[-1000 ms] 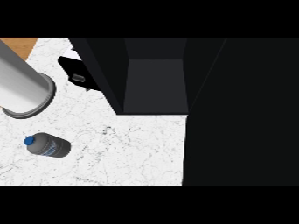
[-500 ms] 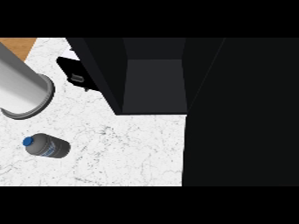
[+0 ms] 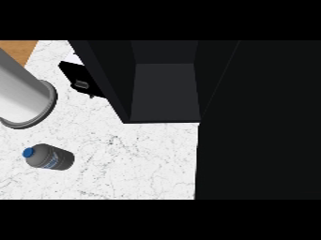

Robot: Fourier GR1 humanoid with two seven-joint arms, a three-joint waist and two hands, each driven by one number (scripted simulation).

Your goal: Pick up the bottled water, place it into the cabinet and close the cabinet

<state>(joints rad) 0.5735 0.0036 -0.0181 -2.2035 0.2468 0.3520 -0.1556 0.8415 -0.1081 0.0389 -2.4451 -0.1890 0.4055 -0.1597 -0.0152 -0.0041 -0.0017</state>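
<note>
My black hand has just come into view at the lower left edge. A grey cylinder stands on the white marble tabletop (image 3: 135,159). The blue-capped grey water bottle (image 3: 49,157) stands before the open dark cabinet (image 3: 163,89).

A bottled water (image 3: 48,157) with a blue cap stands upright on the white marbled counter (image 3: 135,164), near the left edge. Far of it, a grey cylinder stands at the upper left, with a black shape beside the open dark cabinet (image 3: 164,89). The cabinet's grey interior faces the counter.
</note>
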